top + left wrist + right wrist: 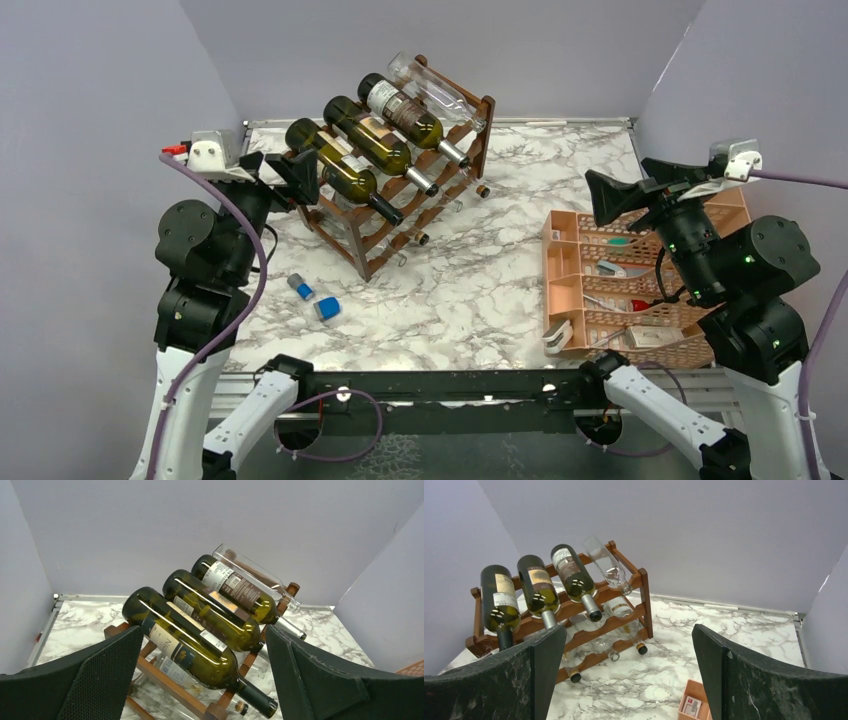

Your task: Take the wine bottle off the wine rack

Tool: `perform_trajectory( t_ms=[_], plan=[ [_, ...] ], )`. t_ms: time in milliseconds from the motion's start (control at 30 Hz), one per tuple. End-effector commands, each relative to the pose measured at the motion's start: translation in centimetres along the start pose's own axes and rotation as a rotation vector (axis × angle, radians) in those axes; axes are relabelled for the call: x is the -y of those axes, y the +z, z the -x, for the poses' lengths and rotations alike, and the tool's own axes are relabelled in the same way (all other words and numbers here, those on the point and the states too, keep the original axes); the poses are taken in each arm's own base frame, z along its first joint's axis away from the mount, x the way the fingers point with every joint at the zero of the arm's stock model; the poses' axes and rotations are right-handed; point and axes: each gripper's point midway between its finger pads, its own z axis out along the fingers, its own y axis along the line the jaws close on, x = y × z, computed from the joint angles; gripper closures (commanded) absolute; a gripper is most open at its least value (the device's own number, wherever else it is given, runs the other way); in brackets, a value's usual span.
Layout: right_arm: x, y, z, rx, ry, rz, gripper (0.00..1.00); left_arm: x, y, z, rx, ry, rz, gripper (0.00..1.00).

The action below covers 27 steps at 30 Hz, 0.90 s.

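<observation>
The dark brown wine rack (487, 130) stands at the back left of the marble table. Its top tier holds three green wine bottles and one clear bottle (440, 92). The lower tier holds clear bottles. The nearest green bottle (340, 168) has a white and blue label. My left gripper (300, 180) is open and empty, close to that bottle's base end. In the left wrist view the gripper (202, 680) frames this bottle (190, 650) and the rack rail (170, 685). My right gripper (612, 200) is open and empty, raised over the table to the right of the rack (644, 600).
An orange plastic tray organiser (575, 280) with small items sits at the right, under my right arm. A blue block (327, 308) and a small blue-grey piece (300, 288) lie on the marble in front of the rack. Grey walls enclose the table.
</observation>
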Motion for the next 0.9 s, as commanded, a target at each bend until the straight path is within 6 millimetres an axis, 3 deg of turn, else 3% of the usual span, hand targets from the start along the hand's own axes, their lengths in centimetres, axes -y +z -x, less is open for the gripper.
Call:
perform_trajectory(
  t_ms=[0, 267, 500, 667, 867],
  plan=[
    [1.0, -0.5, -1.0, -0.007, 0.009, -0.050, 0.01, 0.7, -0.9, 0.1, 0.020, -0.039, -0.055, 0.01],
    [1.2, -0.1, -3.4, -0.050, -0.011, -0.048, 0.01, 0.7, -2.5, -0.6, 0.008, -0.070, -0.074, 0.01],
    [-0.3, 1.0, -7.5, -0.133, -0.013, 0.037, 0.01, 0.9, -3.1, -1.4, -0.037, -0.113, -0.082, 0.01],
    [-2.1, 2.0, -10.2, -0.191, 0.015, 0.129, 0.01, 1.2, -2.6, -2.9, -0.115, -0.134, -0.091, 0.01],
    [-2.9, 2.9, -13.5, -0.283, 0.046, 0.162, 0.01, 1.2, -0.6, -5.4, -0.277, -0.185, -0.054, 0.01]
  ],
)
